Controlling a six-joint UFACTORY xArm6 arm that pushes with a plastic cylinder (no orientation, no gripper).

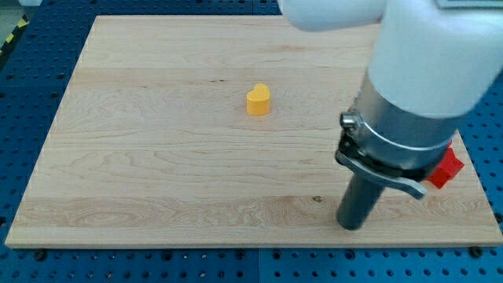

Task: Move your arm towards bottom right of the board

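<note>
My tip [350,226] rests on the wooden board [157,157] near the view's bottom right, below the arm's white and grey body [416,86]. A red block [446,167], shape partly hidden by the arm, lies at the board's right edge, to the right of and a little above the tip, apart from it. A yellow heart-shaped block [258,100] sits near the board's middle, well up and to the left of the tip.
The board lies on a blue perforated table [31,86] that shows around all its edges. The board's bottom edge runs just below the tip.
</note>
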